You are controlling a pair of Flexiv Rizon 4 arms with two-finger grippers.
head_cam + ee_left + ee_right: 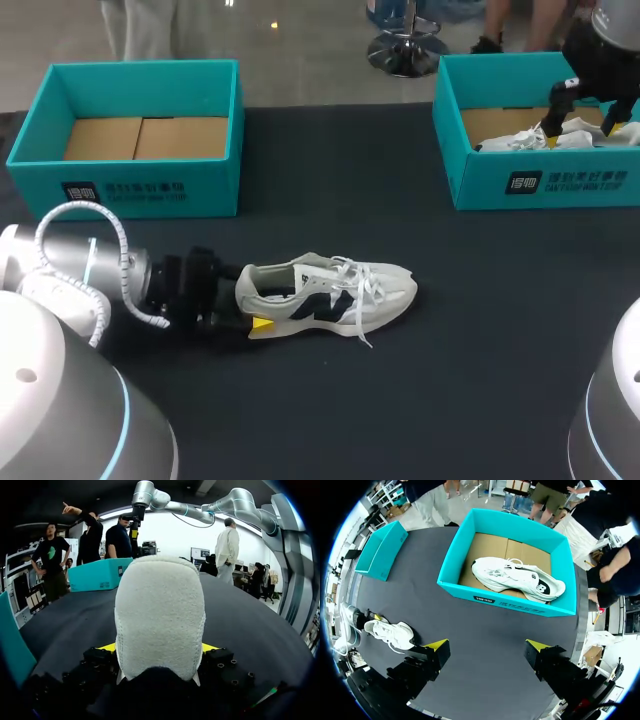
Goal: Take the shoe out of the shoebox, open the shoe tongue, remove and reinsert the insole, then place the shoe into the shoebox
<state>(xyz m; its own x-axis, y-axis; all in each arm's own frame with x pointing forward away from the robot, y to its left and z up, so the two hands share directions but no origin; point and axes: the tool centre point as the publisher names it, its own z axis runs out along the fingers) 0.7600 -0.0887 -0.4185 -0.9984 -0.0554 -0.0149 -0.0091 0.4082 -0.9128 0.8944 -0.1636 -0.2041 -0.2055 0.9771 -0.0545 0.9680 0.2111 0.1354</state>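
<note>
The shoe (330,295) lay on its sole near the middle of the tabletop (420,400), somewhat toward the near edge. Its toe pointed at the right edge and its heel at the left. The left fingers (107,647) were clenched on the heel, one yellow tip against each side of it, with the arm coming in low from the left edge.

The right fingers (436,644) were released, spread wide with nothing between them. They hung above the right box (540,182) at the far right corner. A second shoe (517,577) lay on its side on that box's cardboard floor. The left box (150,185), at the far left corner, held nothing but its cardboard base.

The first step looked done, since the shoe was out of a box and standing free on the tabletop. The laces ran across the tongue, their loose ends hanging over the near side. The tongue appeared to lie flat, so I judged it not yet opened. The insole could not be made out in any view.

If that reading held, most of the task was left: open the tongue, pull out and refit the insole, and return the shoe to a box. The heel hold seemed meant to steady the shoe for that work.
</note>
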